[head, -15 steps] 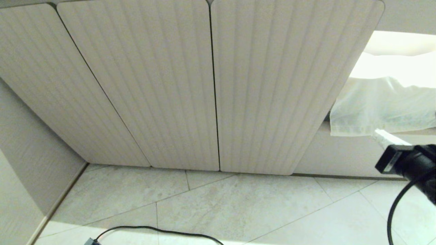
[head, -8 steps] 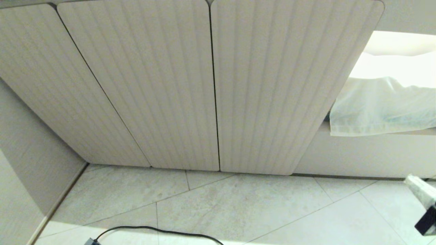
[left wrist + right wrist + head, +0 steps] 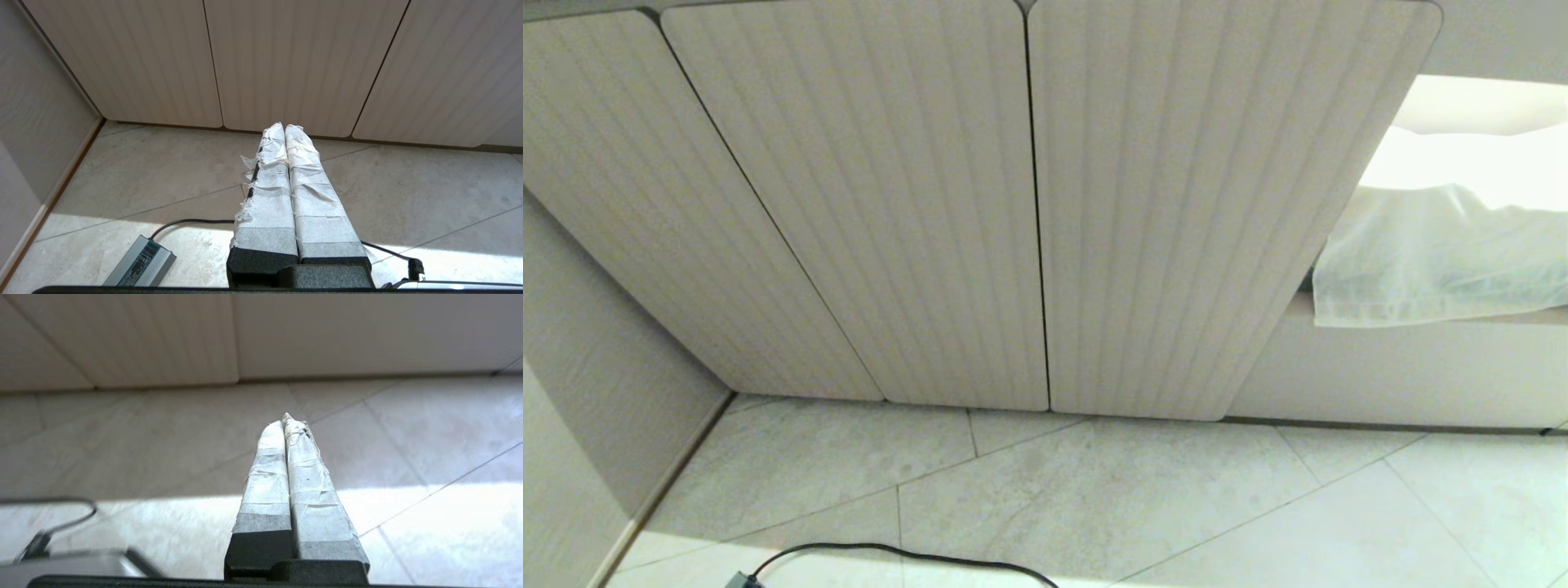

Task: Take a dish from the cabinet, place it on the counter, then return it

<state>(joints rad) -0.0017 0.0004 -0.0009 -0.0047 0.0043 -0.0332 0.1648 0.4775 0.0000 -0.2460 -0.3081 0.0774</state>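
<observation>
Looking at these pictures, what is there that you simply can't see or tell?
- The dish: in no view; the cabinet doors are shut, hiding the inside.
- The counter: outside every view.
- What the white cloth covers: head view, hidden beneath it and cut by the edge.
- The cable's far end: head view, cut off at the bottom.
- Both arms: absent from the head view; only the wrist views show the shut left pincer and right pincer.

Kitchen-like room: ribbed beige cabinet (image 3: 1029, 204) doors above tiled floor (image 3: 1094, 498)
</observation>
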